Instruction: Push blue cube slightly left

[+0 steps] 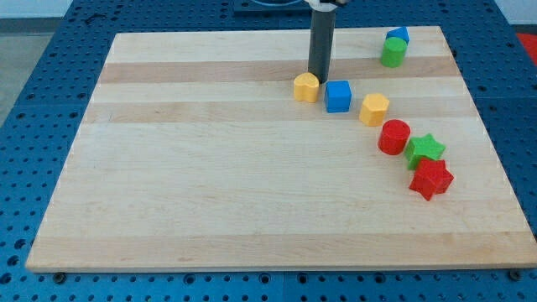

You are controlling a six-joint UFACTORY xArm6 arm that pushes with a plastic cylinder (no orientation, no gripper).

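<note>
Red star [431,178] nearest; green cylinder [393,53] half-hides blue block [398,35].

You're looking at a yellow block [306,87] sitting just beside my tip [317,80], to its lower left. Trailing off to the tip's lower right you're seeing another yellow block [374,109], a red cylinder [394,137], a green star [426,148] and a red star [431,178]. A green cylinder [393,53] and a small blue block [398,35] are sitting touching, up right of the tip.
</note>
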